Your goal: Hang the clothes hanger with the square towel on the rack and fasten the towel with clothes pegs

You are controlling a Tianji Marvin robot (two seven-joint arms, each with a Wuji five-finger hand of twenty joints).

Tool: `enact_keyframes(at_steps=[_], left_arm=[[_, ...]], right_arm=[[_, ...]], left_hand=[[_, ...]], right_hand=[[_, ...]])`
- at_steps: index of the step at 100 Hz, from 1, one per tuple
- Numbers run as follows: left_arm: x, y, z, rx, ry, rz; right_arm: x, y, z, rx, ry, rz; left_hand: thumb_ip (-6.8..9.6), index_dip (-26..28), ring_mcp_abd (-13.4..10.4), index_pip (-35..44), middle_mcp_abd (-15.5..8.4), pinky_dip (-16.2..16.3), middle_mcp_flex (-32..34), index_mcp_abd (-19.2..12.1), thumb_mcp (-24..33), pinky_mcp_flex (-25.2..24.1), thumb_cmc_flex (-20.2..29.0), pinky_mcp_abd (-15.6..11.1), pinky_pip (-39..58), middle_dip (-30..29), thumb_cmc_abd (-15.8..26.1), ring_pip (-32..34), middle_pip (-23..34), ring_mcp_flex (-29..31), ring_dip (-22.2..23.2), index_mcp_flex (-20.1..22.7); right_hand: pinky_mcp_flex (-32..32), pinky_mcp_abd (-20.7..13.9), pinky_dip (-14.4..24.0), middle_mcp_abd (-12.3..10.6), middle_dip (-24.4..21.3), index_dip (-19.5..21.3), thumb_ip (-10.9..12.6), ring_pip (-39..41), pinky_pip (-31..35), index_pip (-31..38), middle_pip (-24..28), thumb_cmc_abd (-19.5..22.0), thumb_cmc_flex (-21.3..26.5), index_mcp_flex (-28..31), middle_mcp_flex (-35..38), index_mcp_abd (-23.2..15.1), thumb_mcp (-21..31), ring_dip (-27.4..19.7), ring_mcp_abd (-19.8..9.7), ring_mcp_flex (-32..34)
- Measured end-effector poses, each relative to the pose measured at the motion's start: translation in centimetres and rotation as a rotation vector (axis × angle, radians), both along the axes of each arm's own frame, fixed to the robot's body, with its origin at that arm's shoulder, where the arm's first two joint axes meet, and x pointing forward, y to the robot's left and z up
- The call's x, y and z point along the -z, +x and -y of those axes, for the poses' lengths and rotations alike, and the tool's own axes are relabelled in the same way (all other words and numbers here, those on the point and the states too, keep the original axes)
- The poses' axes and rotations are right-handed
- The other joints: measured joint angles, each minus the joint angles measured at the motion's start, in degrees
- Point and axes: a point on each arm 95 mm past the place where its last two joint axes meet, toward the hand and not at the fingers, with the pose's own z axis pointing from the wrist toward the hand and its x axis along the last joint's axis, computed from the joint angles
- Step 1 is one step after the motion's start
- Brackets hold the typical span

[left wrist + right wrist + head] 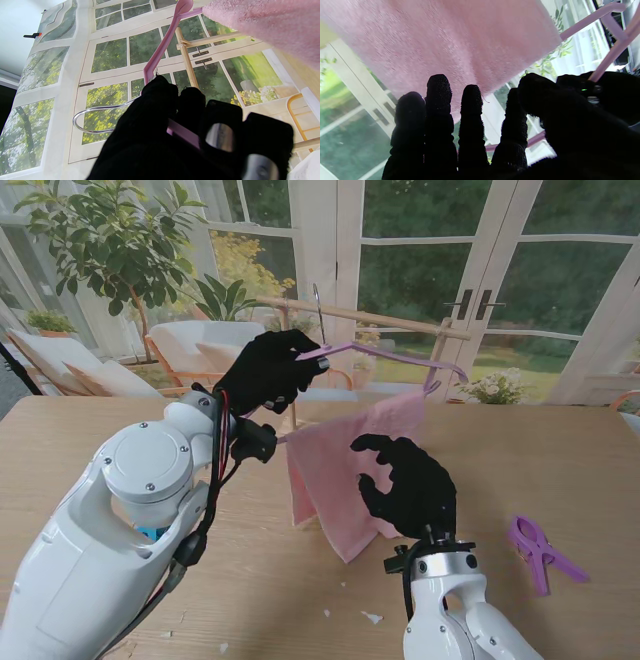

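Nearest, the black-gloved right hand (pixel 408 485) hovers with fingers spread, holding nothing, just before the square pink towel (pixel 340 465); left of the towel, the black-gloved left hand (pixel 265 370) grips the pink plastic hanger (pixel 400 352); beyond stands the wooden rack (pixel 370 318).

Light wooden table (pixel 560 470), purple clothes peg (pixel 538 550), small white scraps (pixel 371 617).

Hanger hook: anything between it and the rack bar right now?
Nothing visible. The left hand holds the hanger up near the wooden rack, the metal hook in open air. The towel hangs nearer to me; the right hand is open beside it.
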Motion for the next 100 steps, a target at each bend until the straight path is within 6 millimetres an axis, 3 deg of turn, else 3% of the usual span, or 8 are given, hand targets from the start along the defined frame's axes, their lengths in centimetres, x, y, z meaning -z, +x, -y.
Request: enact_keyframes(at_steps=[14,29,47,56,60,67,100], left_arm=[[0.3,0.1,0.5,0.008,0.011,-0.015],[0.8,0.0,1.2,0.021,0.023,-0.034],[1.0,-0.1,1.8,0.038,0.024,-0.049],[1.0,-0.1,2.0,0.045,0.022,-0.056],[1.0,-0.2,2.0,0.047,0.021,-0.058],[1.0,-0.2,2.1,0.051,0.021,-0.059],[1.0,-0.2,2.1,0.064,0.011,-0.070]], right_arm=[[-0.7,0.4,-0.7,-0.026,-0.061,0.050],[-1.4,1.5,-1.7,-0.063,-0.084,0.072],[-1.7,3.0,-2.6,-0.043,-0.130,0.088],[-1.8,3.6,-2.7,-0.034,-0.145,0.068],[-1.8,3.8,-2.8,-0.037,-0.150,0.060],[-1.6,4.0,-2.9,-0.041,-0.154,0.051],[-1.1,4.7,-3.6,-0.022,-0.166,0.051]], left_hand=[[0.00,0.0,0.0,0.0,0.0,0.0,0.0,0.0,0.0,0.0,0.0,0.0,0.0,0.0,0.0,0.0,0.0,0.0,0.0,0.0],[0.00,0.0,0.0,0.0,0.0,0.0,0.0,0.0,0.0,0.0,0.0,0.0,0.0,0.0,0.0,0.0,0.0,0.0,0.0,0.0],[0.00,0.0,0.0,0.0,0.0,0.0,0.0,0.0,0.0,0.0,0.0,0.0,0.0,0.0,0.0,0.0,0.0,0.0,0.0,0.0],[0.00,0.0,0.0,0.0,0.0,0.0,0.0,0.0,0.1,0.0,0.0,0.0,0.0,0.0,0.0,0.0,0.0,0.0,0.0,0.0],[0.00,0.0,0.0,0.0,0.0,0.0,0.0,0.0,0.2,0.0,0.0,0.0,0.0,0.0,0.0,0.0,0.0,0.0,0.0,0.0],[0.00,0.0,0.0,0.0,0.0,0.0,0.0,0.0,0.2,0.0,0.0,0.0,0.0,0.0,0.0,0.0,0.0,0.0,0.0,0.0],[0.00,0.0,0.0,-0.1,0.0,0.0,0.0,0.0,0.3,0.0,0.0,0.0,0.0,0.5,-0.1,0.0,0.0,0.0,0.0,0.0]], right_hand=[[6.7,-2.8,2.5,-2.2,5.1,-0.3,0.0,9.6,9.4,-1.8,5.5,-2.1,0.5,1.4,6.4,-0.8,0.7,4.0,-2.8,6.6],[16.8,-3.1,2.8,-4.5,7.5,-2.4,-1.1,18.5,18.2,-2.2,11.7,-3.4,0.8,2.9,16.1,-0.8,1.0,5.7,-4.5,16.3],[27.5,-4.7,-0.7,-8.0,11.7,-2.8,-1.1,26.6,23.4,-0.9,17.5,-3.4,0.8,6.5,24.4,-0.5,2.3,6.3,-7.9,25.7],[31.6,-5.3,-3.2,-8.1,13.8,-4.7,-1.1,29.7,24.7,2.5,19.1,-5.5,1.1,9.4,27.3,0.1,2.2,6.3,-9.4,29.1],[33.0,-5.7,-4.0,-8.1,14.4,-5.9,-3.2,30.4,25.0,5.3,19.5,-6.5,1.4,10.5,28.5,0.1,2.2,6.3,-10.1,30.6],[34.6,-6.3,-5.2,-8.1,15.1,-8.0,-4.4,31.6,25.1,11.3,19.8,-7.6,2.6,11.3,29.2,0.1,2.0,6.3,-11.0,32.0],[38.4,-6.7,-5.4,-8.1,16.9,-9.7,-4.4,34.6,25.3,19.1,21.8,-9.6,5.0,13.7,31.9,-0.5,1.7,7.8,-12.3,34.8]])
